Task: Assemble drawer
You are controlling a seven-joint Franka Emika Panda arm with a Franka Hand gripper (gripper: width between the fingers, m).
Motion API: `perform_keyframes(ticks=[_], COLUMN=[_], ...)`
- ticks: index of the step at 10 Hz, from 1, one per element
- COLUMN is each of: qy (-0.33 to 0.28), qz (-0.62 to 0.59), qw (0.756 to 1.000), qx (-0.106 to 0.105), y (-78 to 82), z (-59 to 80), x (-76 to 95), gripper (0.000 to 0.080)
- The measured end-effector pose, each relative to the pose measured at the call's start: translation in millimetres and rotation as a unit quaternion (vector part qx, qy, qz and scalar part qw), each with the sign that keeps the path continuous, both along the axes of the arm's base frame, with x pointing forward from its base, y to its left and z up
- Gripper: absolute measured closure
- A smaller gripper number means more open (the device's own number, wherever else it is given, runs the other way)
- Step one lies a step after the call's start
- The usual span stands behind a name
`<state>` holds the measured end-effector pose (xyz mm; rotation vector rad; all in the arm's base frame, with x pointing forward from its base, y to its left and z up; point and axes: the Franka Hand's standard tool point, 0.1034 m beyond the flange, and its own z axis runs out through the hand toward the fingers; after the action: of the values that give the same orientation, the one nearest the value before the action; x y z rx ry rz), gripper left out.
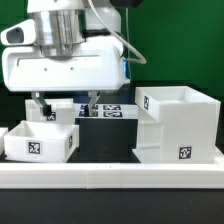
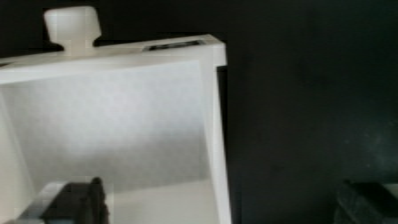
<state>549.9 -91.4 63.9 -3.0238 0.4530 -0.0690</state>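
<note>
— Beside the housing [image 1: 176, 125], toward the exterior view's left, what rests on the surface [image 1: 105, 142]?
— One shallow tray [image 1: 40, 141], farthest from the housing; a second tray [image 1: 62, 106] nearer it, beneath the fingers [image 1: 92, 104], spread wide, holding nothing.
— And the wrist view?
— The second tray [image 2: 125, 120] and its knob [image 2: 70, 25]; one finger [image 2: 80, 200] is over its floor, the other outside its wall.

From my remote seat, the hand housing [image 1: 65, 68] is a wide, rounded white box, tinged bluish at one end. Above it sits a grey metallic cylindrical wrist [image 1: 58, 28], with a thin white cable [image 1: 121, 38] looping beside it. The gripper [image 1: 66, 108] carries two dark, blocky, matte fingers [image 2: 80, 202].
</note>
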Motion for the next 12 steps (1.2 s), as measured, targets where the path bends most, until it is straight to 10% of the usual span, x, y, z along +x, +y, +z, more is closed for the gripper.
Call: perform_keyframes(ticks=[6,12], qy=[0.001,0.005], qz=[0.007,0.017], qw=[1.0,1.0], qx=[-0.022,-0.026], y=[-1.4,2.0], z=[-42.7,-55.7], x=[-7.3,-17.1], gripper=[0.0151,0.0151])
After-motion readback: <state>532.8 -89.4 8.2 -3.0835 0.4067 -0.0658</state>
